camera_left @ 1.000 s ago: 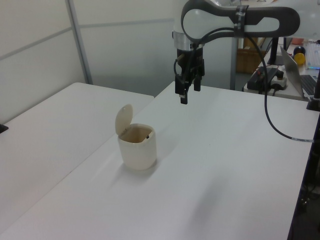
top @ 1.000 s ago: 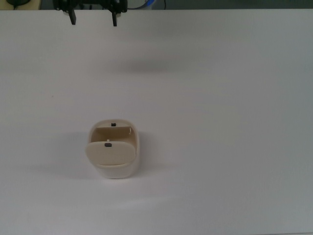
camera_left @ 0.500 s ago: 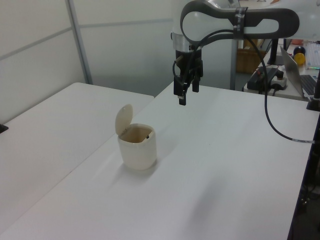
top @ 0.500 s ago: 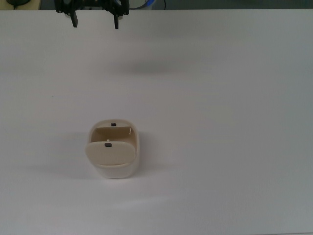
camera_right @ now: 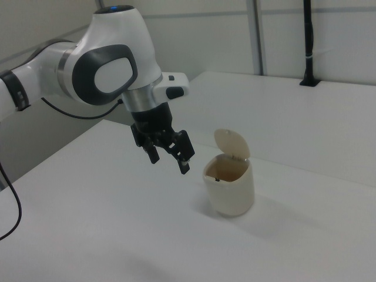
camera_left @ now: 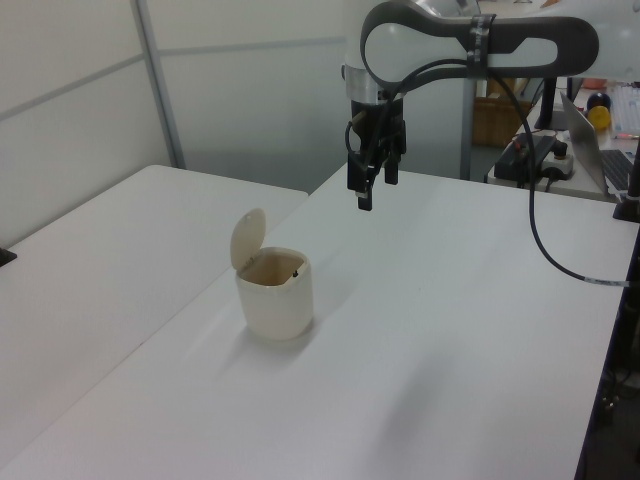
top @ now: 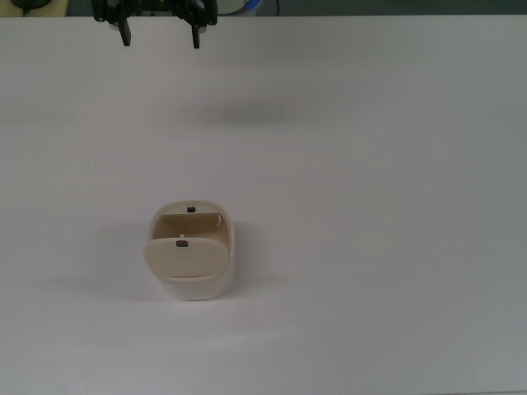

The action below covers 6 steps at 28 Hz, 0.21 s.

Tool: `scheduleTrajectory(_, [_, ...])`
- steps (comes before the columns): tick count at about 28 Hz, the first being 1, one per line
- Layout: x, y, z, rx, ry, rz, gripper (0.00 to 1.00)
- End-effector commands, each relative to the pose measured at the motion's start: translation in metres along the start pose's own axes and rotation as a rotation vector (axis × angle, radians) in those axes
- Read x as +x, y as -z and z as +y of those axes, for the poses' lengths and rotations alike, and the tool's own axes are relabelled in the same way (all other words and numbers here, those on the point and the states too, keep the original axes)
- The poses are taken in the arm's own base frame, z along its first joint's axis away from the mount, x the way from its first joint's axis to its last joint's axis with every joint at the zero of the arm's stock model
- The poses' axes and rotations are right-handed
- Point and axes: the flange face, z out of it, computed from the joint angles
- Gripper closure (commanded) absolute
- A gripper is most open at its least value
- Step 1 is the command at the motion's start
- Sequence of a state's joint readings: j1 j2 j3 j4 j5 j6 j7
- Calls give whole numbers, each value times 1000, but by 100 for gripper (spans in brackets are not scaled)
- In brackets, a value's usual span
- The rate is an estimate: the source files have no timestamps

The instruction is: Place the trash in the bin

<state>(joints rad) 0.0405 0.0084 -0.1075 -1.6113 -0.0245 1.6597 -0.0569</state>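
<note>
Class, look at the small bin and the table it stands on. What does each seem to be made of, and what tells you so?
The bin looks like moulded cream plastic with a smooth matt finish: rounded corners, thin walls and a thin hinged flap standing open. The table has a flat white matt surface with soft shadows, probably laminate or painted board; the pictures cannot settle which.

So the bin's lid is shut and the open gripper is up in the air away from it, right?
Not quite: the bin's lid is swung open, standing upright, as the right view shows. The rest holds: the gripper is open, in the air away from it.
</note>
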Motion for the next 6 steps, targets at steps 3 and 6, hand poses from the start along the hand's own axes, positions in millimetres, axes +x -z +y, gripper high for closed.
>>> scheduleTrajectory(3, [-5,3,1,8,-27,6,0])
scheduleTrajectory(6, [-4,2,1,8,-52,6,0])
